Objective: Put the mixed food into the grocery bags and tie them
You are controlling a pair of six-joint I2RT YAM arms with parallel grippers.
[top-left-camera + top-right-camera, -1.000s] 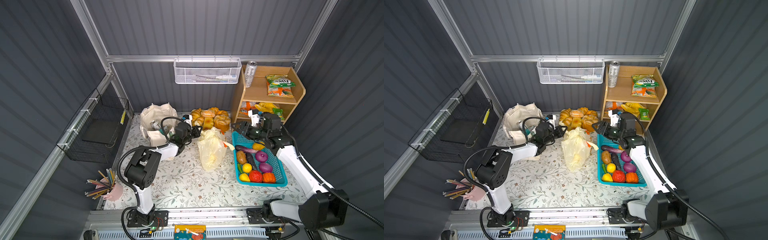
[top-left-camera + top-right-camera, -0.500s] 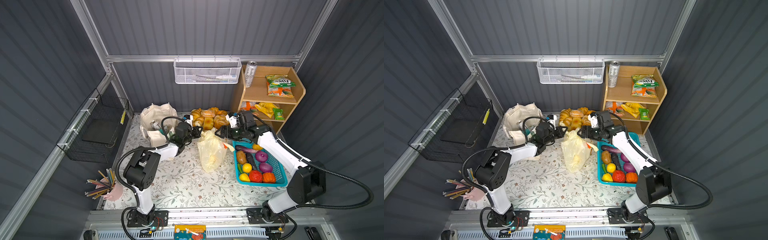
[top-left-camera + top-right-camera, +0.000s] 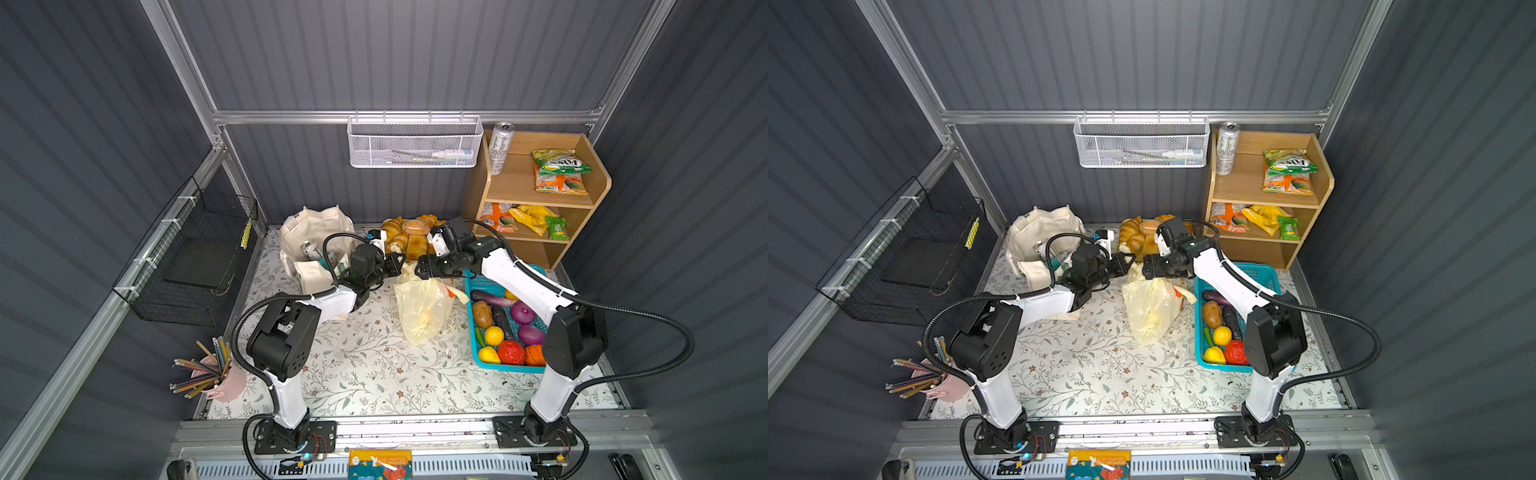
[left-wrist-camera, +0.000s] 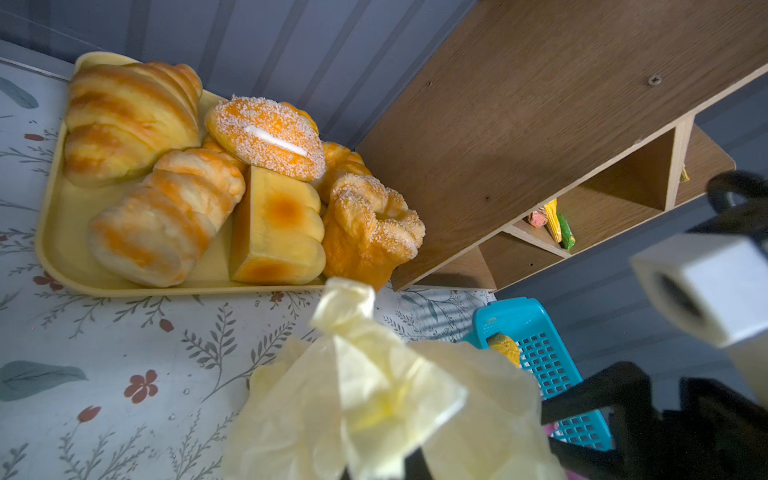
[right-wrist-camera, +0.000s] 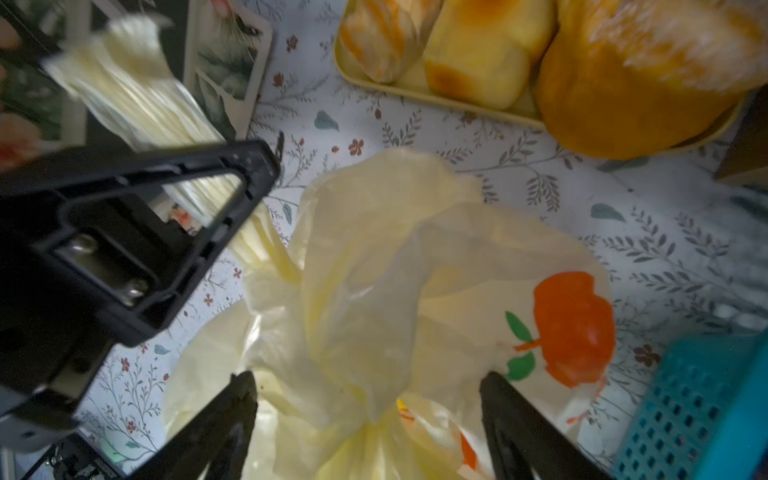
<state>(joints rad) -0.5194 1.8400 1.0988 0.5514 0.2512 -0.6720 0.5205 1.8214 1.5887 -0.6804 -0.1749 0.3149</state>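
Where it slumps at back left, we see the cream canvas tote (image 3: 316,232) holding a silver can (image 3: 309,249); our left gripper (image 3: 397,265) pinches a handle of the crumpled pale-yellow plastic bag (image 3: 422,311) in the middle, our right gripper (image 5: 368,384) spread wide over its bunched top; the turquoise basket (image 3: 484,283) holds toy produce (image 3: 511,351).

Left arm reaches toward 1 o'clock — left gripper (image 3: 397,266) pinched shut on the plastic bag (image 3: 422,309). Right arm reaches toward 11 o'clock, right gripper (image 3: 419,271) spread wide.
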